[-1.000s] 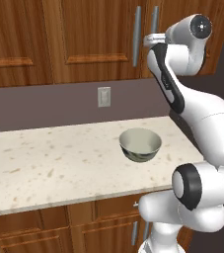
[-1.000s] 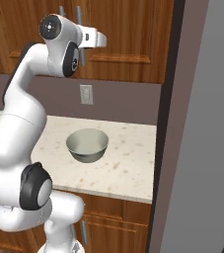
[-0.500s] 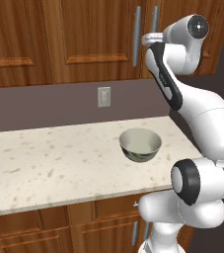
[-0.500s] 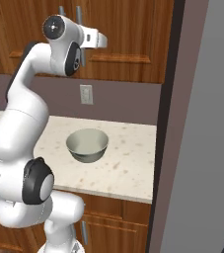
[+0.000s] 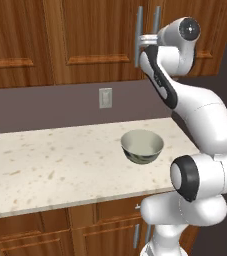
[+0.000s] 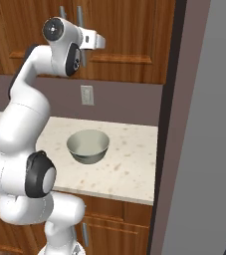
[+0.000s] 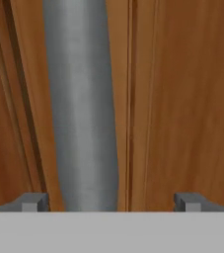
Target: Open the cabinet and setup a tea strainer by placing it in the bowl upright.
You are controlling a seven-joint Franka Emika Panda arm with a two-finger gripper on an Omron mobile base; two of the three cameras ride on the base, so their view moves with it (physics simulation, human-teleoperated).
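Up at about 12 o'clock over the bowl (image 5: pixel 142 145) on the counter (image 5: pixel 60 165), the gripper (image 7: pixel 111 201) is spread wide around one silver bar handle (image 7: pixel 81 108) of the shut cabinet (image 5: pixel 85 40), ready to pull the door open.
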